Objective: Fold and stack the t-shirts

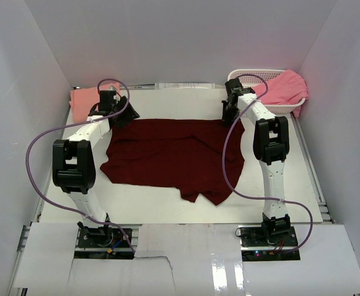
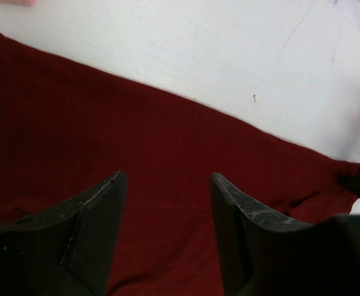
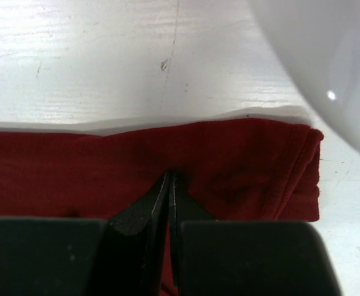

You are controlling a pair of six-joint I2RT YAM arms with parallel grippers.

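maroon t-shirt (image 1: 174,157) lies spread at the middle of the table (image 1: 294,191). at its far edge: left gripper (image 2: 167,179) released, jaws apart above the cloth; right gripper (image 3: 169,177) clenched, tips on the cloth near a corner, pinch not confirmable. beyond: salmon t-shirt (image 1: 84,102) far left; pink t-shirt (image 1: 288,89) draped over white basket (image 1: 254,75) far right.

Maroon shirt (image 1: 174,157) spread flat-ish mid table (image 1: 167,213), far edge straight, near edge uneven w/ a flap poking toward near right. Left gripper (image 1: 119,115) over shirt's far-left corner. Right gripper (image 1: 231,112) down at far-right corner; touching or just above, can't tell from up here. Salmon shirt (image 1: 84,102) folded at far-left of table, just behind left gripper. Pink shirt (image 1: 286,88) draped in & over white basket (image 1: 254,75), far-right corner. Purple cables (image 1: 35,148) loop off both arms.
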